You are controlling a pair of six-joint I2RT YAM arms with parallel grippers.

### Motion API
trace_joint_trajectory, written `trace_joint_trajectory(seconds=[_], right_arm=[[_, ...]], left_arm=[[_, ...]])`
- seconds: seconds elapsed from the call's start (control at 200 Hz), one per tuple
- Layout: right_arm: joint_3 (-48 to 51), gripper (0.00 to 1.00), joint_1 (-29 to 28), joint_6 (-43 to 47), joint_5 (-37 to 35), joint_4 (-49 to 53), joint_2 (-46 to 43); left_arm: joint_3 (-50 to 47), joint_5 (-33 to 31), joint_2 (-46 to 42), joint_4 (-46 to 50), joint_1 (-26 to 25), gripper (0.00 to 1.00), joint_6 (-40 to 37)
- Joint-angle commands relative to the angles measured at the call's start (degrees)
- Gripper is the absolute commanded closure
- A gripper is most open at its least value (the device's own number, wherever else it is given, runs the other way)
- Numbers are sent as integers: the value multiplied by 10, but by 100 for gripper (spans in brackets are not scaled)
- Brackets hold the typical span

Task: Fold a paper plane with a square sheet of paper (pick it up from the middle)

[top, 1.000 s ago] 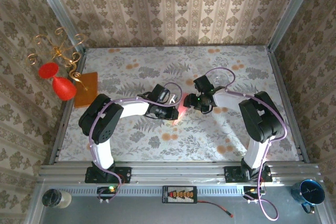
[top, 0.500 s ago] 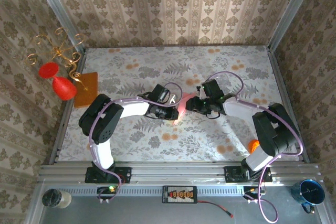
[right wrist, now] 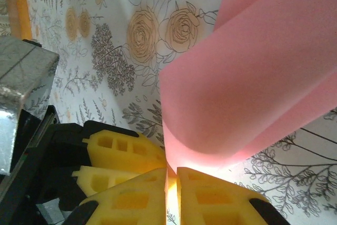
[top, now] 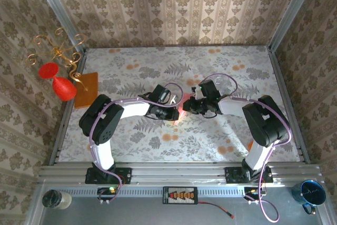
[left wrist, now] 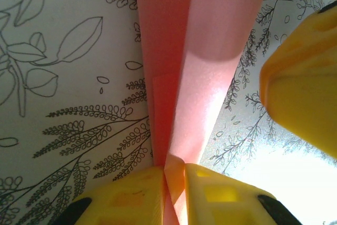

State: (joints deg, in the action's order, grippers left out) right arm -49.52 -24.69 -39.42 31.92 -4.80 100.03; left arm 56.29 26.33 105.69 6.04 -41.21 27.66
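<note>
Right arm (top: 263, 119): its elbow has swung back in from the right side since a moment ago.
Left gripper (left wrist: 174, 193): it has not moved. Its fingers are pressed together and pinch the low edge of the square sheet of paper (left wrist: 184, 51).
Right gripper (right wrist: 172, 183): its tips are almost together and pinch the sheet's curled pink edge.
Table (top: 158, 140): the sheet is folded along a crease and held up between both grippers, over the middle.
Orange sheet (top: 87, 89): it lies flat at the far left, well apart.

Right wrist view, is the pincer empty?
No, the right pincer is shut on the lower edge of the pink paper.
</note>
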Motion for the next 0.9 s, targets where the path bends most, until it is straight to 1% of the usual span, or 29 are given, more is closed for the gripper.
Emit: trace_joint_trajectory(seconds=[0.0,0.455,0.895], right_arm=[[-22,86,-3,-2,20,-18,17],[-44,86,-1,-5,5,2,58],[-56,87,3,1,-18,27,78]], left_arm=[[-4,-21,13,31,-5,82,-10],[-5,-20,11,35,-5,83,-12],[-7,-20,11,36,-6,83,-13]])
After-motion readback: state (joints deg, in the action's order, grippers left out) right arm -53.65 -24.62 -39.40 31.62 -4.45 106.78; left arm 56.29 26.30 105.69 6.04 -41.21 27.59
